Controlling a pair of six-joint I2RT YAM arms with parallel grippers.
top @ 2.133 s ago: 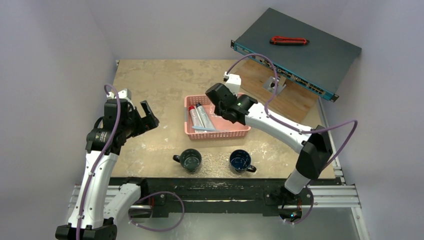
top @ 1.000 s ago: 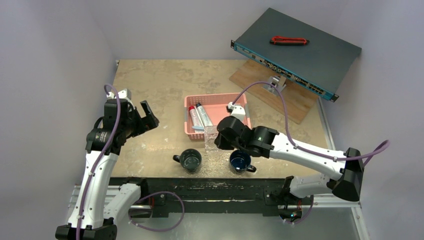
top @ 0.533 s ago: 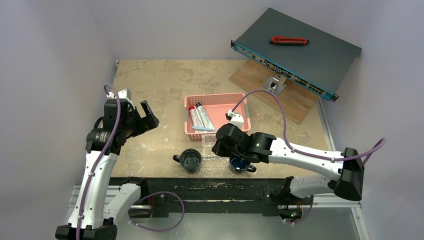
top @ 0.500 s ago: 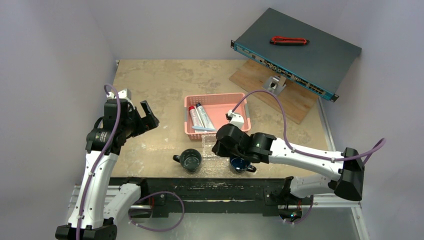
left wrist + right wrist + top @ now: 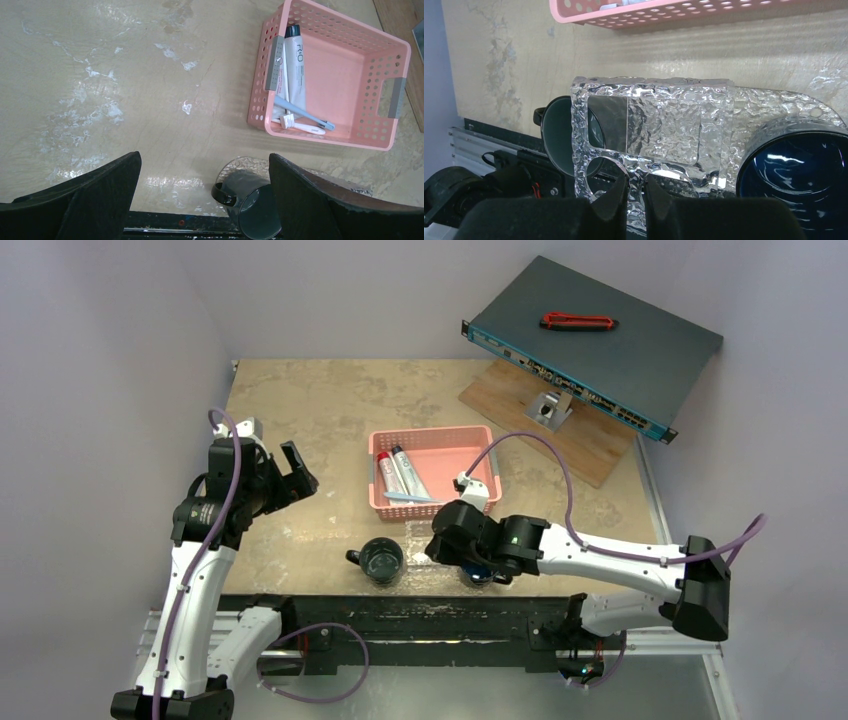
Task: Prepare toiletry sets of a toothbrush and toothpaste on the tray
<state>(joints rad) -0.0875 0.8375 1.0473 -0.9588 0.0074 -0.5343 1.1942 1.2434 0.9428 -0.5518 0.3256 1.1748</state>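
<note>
Two toothpaste tubes (image 5: 397,471) and a light blue toothbrush (image 5: 410,498) lie in the pink basket (image 5: 462,440). The left wrist view shows a tube (image 5: 299,57), the blue toothbrush (image 5: 302,113) and a white toothbrush (image 5: 302,127) there. The clear tray (image 5: 794,107) lies under two dark mugs near the front edge. My right gripper (image 5: 636,187) is shut on a clear textured plastic piece with a round hole (image 5: 664,125), held upright between the mugs. My left gripper (image 5: 205,200) is open and empty, well left of the basket.
A dark mug (image 5: 382,560) and a blue mug (image 5: 794,180) stand on the tray by the table's near edge. A grey network device (image 5: 600,345) with a red tool on it leans on a wooden board at the back right.
My right arm has come from the basket to the near edge with the clear piece in its grip and lowered it between the mugs. The left arm has not moved.
</note>
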